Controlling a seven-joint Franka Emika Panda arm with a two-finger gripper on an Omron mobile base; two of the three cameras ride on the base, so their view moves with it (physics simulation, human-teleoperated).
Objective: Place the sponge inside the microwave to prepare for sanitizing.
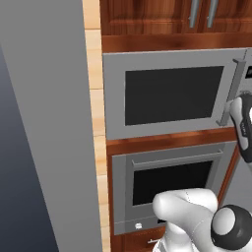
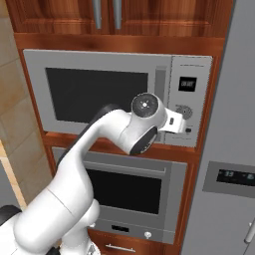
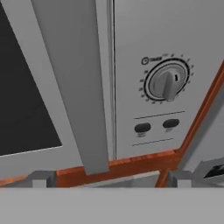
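The microwave [image 1: 167, 93] [image 2: 99, 94] is built into the wood wall, and its door with the dark window is closed. My gripper [image 3: 111, 178] is open. Its two fingertips [image 3: 43, 178] stand wide apart just in front of the lower end of the door's vertical handle [image 3: 74, 87] [image 1: 232, 91] [image 2: 160, 84], and nothing is held. To the handle's right is the button panel with its dial [image 3: 166, 82] [image 2: 183, 111] and two small buttons [image 3: 142, 128]. In the right base view my wrist covers the door's lower right corner. The sponge is out of view.
A grey oven [image 1: 172, 182] [image 2: 134, 189] with a wide dark window sits directly under the microwave. Wood cabinet doors [image 2: 107, 15] hang above. A tall grey fridge [image 2: 234, 149] stands to the right, and a grey panel [image 1: 44, 123] rises at the left.
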